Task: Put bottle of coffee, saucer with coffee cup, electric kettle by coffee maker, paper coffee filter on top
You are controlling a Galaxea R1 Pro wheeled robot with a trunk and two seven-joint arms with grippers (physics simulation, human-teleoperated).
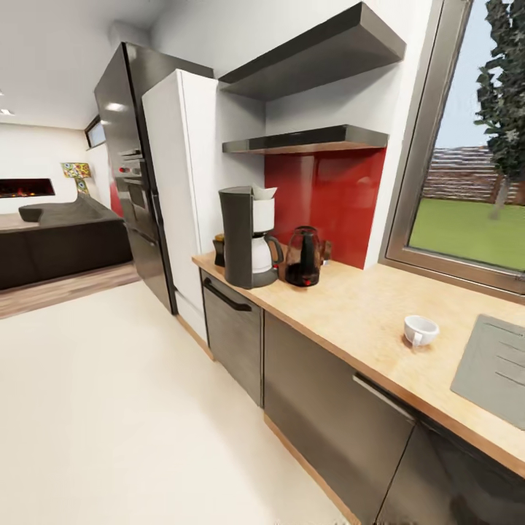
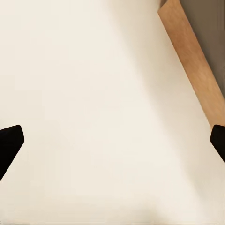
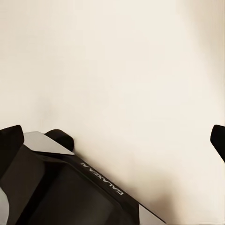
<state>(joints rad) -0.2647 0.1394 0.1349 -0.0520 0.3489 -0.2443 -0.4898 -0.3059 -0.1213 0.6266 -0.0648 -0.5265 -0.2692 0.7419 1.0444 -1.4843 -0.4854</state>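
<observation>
The dark coffee maker point(image 1: 246, 237) stands at the far end of the wooden countertop point(image 1: 357, 306), a white paper filter point(image 1: 264, 192) on its top. Close beside it is the dark electric kettle point(image 1: 302, 257) with a red base. A white coffee cup point(image 1: 421, 329) sits alone on the bare counter, well apart from them. A small dark object point(image 1: 219, 249) peeks out behind the coffee maker; what it is I cannot tell. Both shelves point(image 1: 306, 138) look bare. My left gripper point(image 2: 112, 145) and right gripper point(image 3: 115, 143) hang open over the pale floor, holding nothing.
A grey sink drainboard point(image 1: 496, 364) lies past the cup. Dark cabinets point(image 1: 328, 408) run under the counter, a white tall unit point(image 1: 179, 182) and a black fridge point(image 1: 127, 160) beyond it. A dark sofa point(image 1: 58, 240) stands far back. My base point(image 3: 61, 187) shows below the right gripper.
</observation>
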